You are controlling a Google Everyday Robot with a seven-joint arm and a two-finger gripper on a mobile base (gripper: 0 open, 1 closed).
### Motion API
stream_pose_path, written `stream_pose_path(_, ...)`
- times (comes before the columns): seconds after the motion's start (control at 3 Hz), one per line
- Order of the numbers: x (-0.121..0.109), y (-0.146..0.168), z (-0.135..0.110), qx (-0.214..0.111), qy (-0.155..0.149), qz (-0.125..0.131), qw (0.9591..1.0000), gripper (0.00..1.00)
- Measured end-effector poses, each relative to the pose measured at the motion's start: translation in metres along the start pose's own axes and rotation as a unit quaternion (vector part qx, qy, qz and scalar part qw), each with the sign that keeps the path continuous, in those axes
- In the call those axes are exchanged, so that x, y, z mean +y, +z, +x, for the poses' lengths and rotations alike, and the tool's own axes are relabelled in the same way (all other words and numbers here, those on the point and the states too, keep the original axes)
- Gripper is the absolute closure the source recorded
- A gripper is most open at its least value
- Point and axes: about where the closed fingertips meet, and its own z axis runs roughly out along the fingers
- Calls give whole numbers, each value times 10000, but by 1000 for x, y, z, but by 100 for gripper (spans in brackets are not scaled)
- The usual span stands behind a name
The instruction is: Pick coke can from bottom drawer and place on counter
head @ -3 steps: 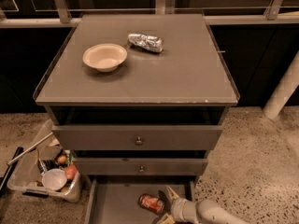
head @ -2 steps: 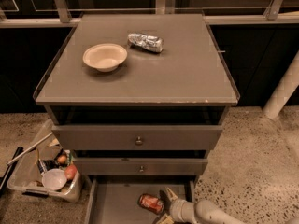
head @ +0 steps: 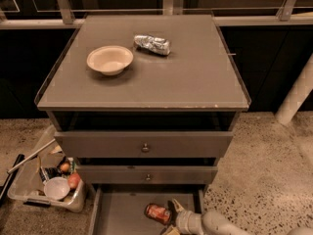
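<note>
You're holding the gripper (head: pixel 170 217) spread wide at the right end of the coke can (head: pixel 156 213) lying in the bottom drawer (head: pixel 122 215), so closing off-centre is risking rolling it away, or clipping the middle drawer (head: pixel 112 175) while lifting.

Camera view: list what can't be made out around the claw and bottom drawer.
1. The claw, right of the coke can in the bottom drawer: lower part cut off by the frame's bottom edge; contact with the can unclear.
2. Drawer's front: below the bottom edge.
3. Smaller contents of the bin on the floor: too small to name.
</note>
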Motion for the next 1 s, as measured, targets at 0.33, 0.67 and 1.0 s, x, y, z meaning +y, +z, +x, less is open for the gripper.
stream_pose_path(0.33, 2, 11, 2, -114, 189, -128, 9997, 0)
stream_pose_path(0.67, 2, 11, 2, -122, 199, -138, 9996, 17)
stream_pose_path(1.0, 2, 11, 2, -122, 200, -138, 9996, 41)
